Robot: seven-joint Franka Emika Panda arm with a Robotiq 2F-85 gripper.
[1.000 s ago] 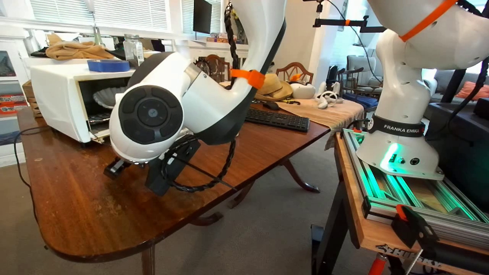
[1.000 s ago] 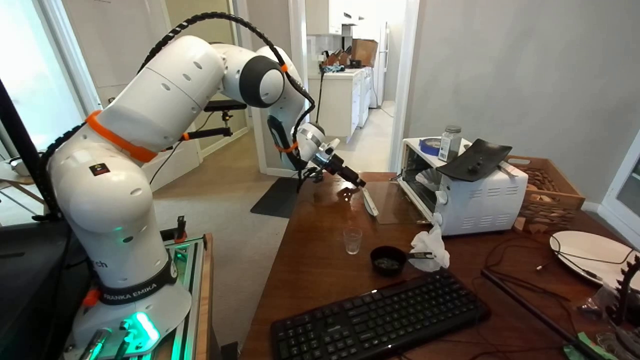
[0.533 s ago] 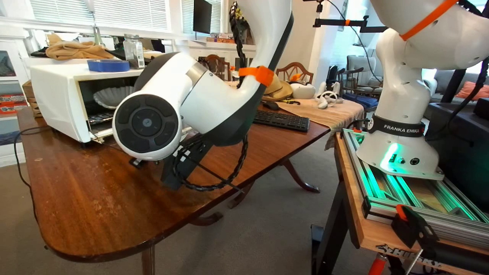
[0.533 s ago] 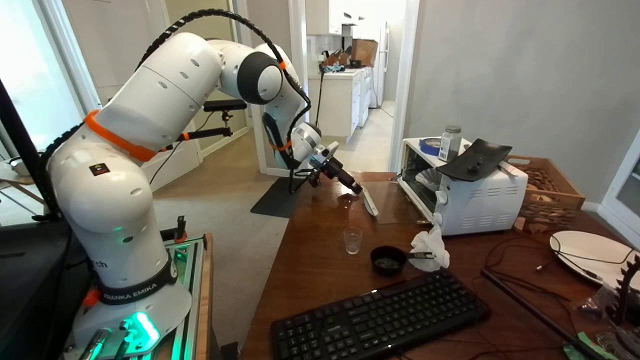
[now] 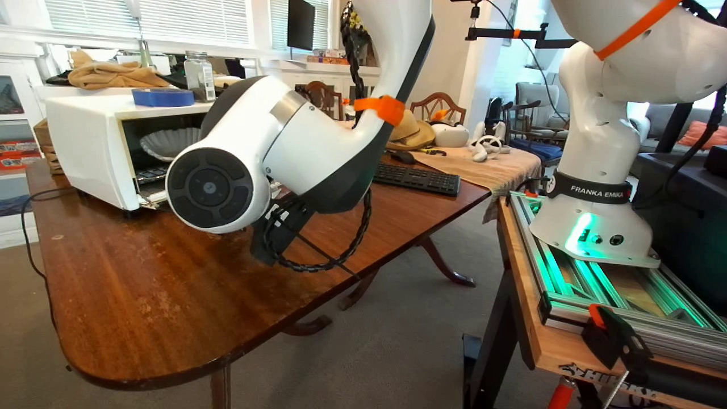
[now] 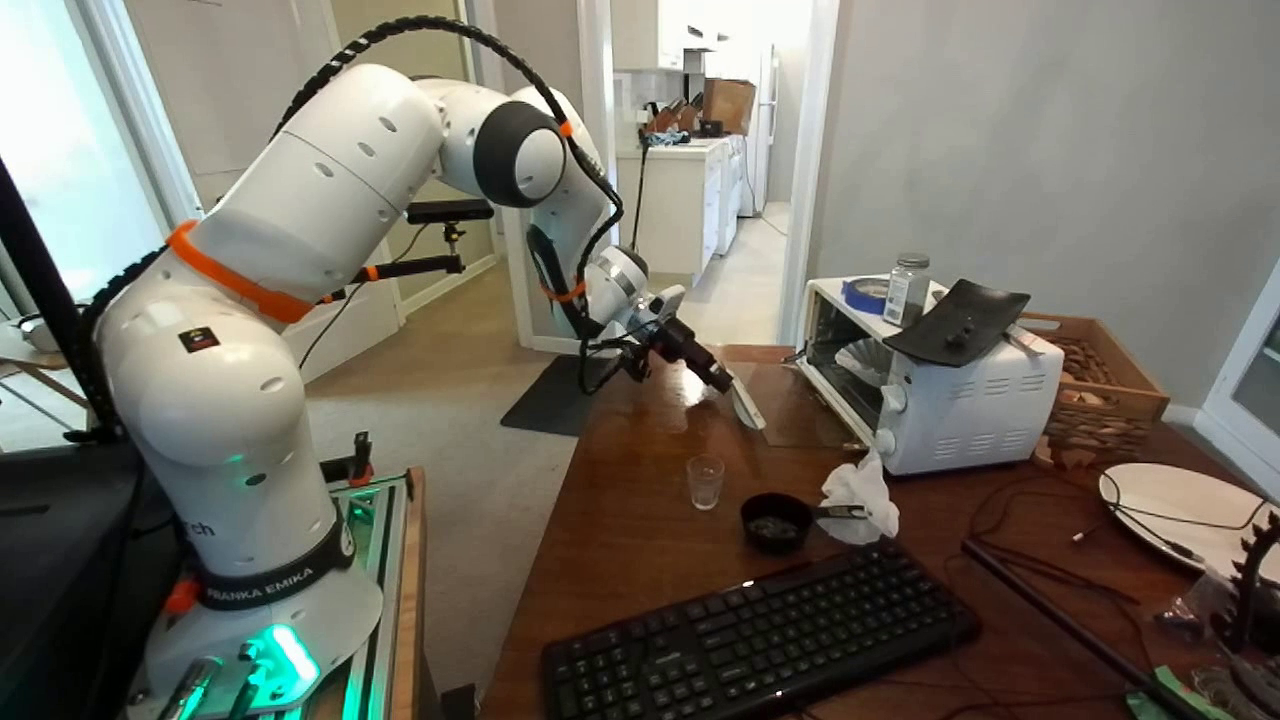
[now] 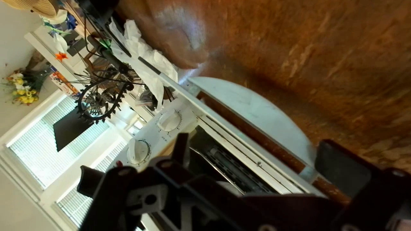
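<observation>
Exterior view, right of centre: the spread, empty gripper (image 6: 722, 378) appears to touch the white handle (image 6: 748, 404), no grip made yet; the oven door (image 6: 800, 402) lies lowered.

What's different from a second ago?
The gripper has risen slightly, and the oven with its door handle has shifted slightly rightward in an exterior view, carrying jar, tape and black tray along. Nothing visibly gripped. Glass, black bowl and keyboard stayed put.
</observation>
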